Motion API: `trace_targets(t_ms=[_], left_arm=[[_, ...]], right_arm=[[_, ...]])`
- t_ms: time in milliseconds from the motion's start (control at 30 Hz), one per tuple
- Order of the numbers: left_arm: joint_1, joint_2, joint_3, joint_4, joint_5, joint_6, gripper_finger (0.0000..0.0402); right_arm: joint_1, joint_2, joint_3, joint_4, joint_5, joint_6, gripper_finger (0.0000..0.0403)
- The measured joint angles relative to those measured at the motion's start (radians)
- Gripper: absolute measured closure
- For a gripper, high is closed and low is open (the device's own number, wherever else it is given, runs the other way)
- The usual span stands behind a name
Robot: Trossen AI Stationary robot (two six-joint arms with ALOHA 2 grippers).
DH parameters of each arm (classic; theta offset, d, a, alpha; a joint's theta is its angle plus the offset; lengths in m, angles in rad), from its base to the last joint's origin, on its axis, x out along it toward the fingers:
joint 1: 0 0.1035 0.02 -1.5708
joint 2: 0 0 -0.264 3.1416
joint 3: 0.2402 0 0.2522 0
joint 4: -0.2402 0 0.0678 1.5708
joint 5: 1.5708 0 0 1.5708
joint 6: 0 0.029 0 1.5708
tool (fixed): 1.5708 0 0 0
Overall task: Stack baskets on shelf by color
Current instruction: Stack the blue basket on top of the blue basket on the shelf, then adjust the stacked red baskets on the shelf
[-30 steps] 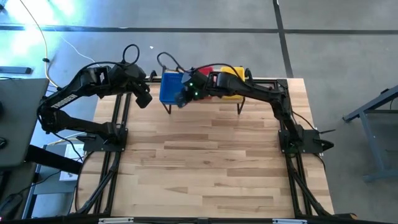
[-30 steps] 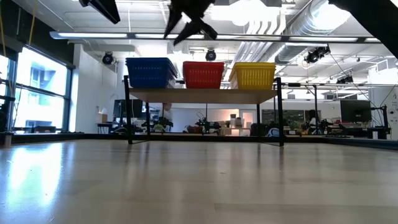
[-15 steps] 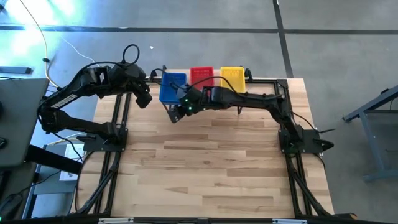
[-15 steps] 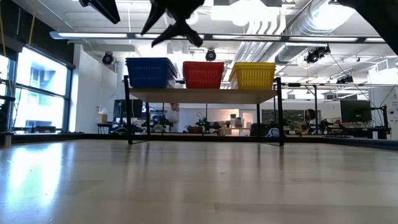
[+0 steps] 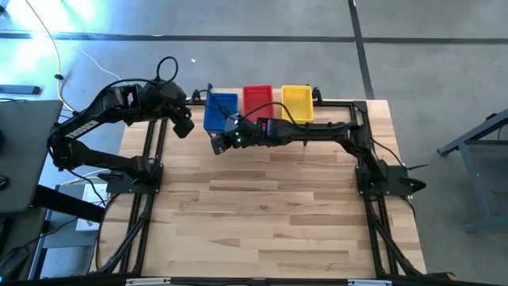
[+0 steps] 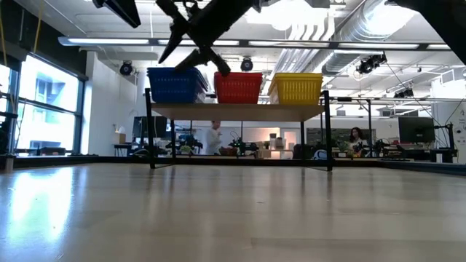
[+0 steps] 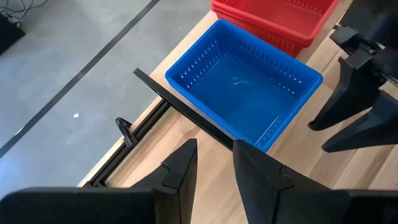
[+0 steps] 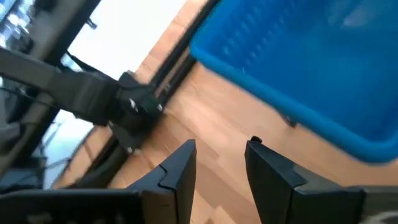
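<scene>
Blue [image 5: 220,110], red [image 5: 257,98] and yellow baskets [image 5: 296,102] are seen on the shelf [image 6: 237,110], upper centre — right gripper [image 5: 218,144] and left gripper [image 5: 184,127] jaws apart, empty.

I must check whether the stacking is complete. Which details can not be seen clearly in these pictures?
- Basket count: the blue stack, red stack and yellow stack hide their lower baskets in the high view; in the low view, nested walls merge.
- Blue stack in the low view: partly covered by the right gripper.
- Right wrist view: the blue basket is blurred and cut off by the edge.
- Left gripper: cut off at the low view's top edge.
</scene>
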Motion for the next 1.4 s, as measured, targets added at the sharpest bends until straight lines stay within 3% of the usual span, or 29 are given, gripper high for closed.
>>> trace_targets(t_ms=[567, 967, 1133, 1400], left_arm=[[0.0, 0.0, 0.0, 0.0, 0.0, 0.0, 0.0308], [0.0, 0.0, 0.0, 0.0, 0.0, 0.0, 0.0308], [0.0, 0.0, 0.0, 0.0, 0.0, 0.0, 0.0308], [0.0, 0.0, 0.0, 0.0, 0.0, 0.0, 0.0308]], right_arm=[[-0.062, -0.002, -0.022, 0.062, 0.088, 0.001, 0.0279], [-0.014, -0.002, 0.014, 0.054, 0.083, -0.035, 0.0279], [-0.011, -0.002, 0.132, -0.036, 0.175, -0.149, 0.0279], [-0.085, -0.003, 0.345, -0.404, 0.296, -0.316, 0.0279]])
